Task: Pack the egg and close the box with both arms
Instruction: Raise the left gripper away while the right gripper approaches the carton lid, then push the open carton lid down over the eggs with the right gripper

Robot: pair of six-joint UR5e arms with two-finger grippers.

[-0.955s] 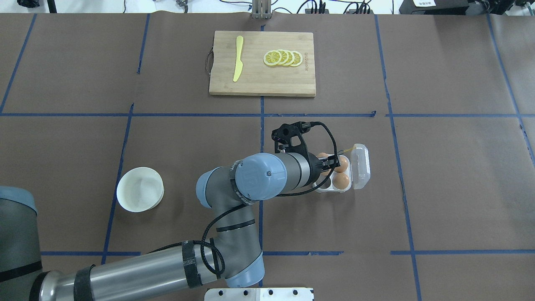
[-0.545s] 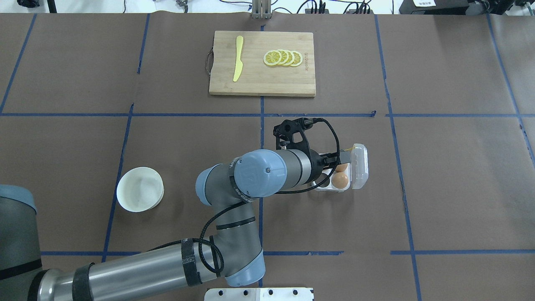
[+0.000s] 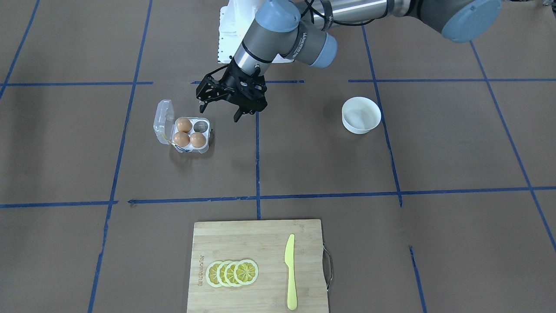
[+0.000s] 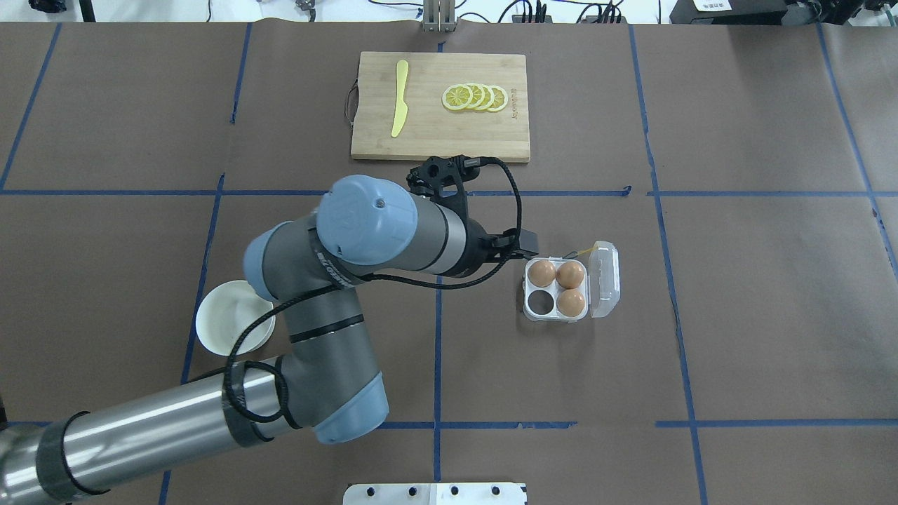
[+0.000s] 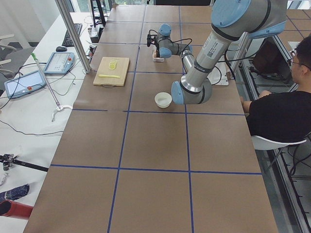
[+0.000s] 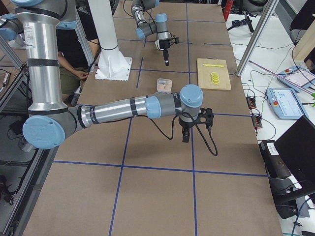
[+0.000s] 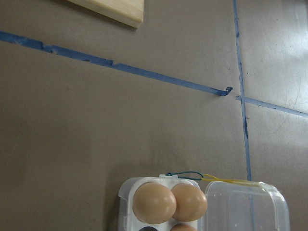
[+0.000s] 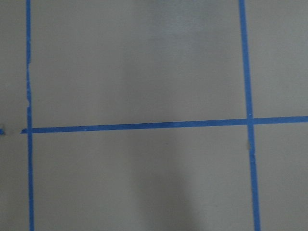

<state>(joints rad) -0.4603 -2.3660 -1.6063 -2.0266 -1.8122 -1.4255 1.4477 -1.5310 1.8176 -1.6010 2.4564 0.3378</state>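
You've got the left gripper (image 3: pixel 218 111) just beside the box (image 4: pixel 540 301), jaws wide and empty, probably clearing the open lid (image 4: pixel 605 279); right gripper (image 6: pixel 186 133) jaws: can't tell.

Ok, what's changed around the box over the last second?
The left gripper has drawn back off the box, toward the robot's left and the cutting board. It stands open and empty beside the box. The three eggs, partly covered before, all show now, and one cell is empty. The box, its open lid, the bowl and the cutting board have not moved.
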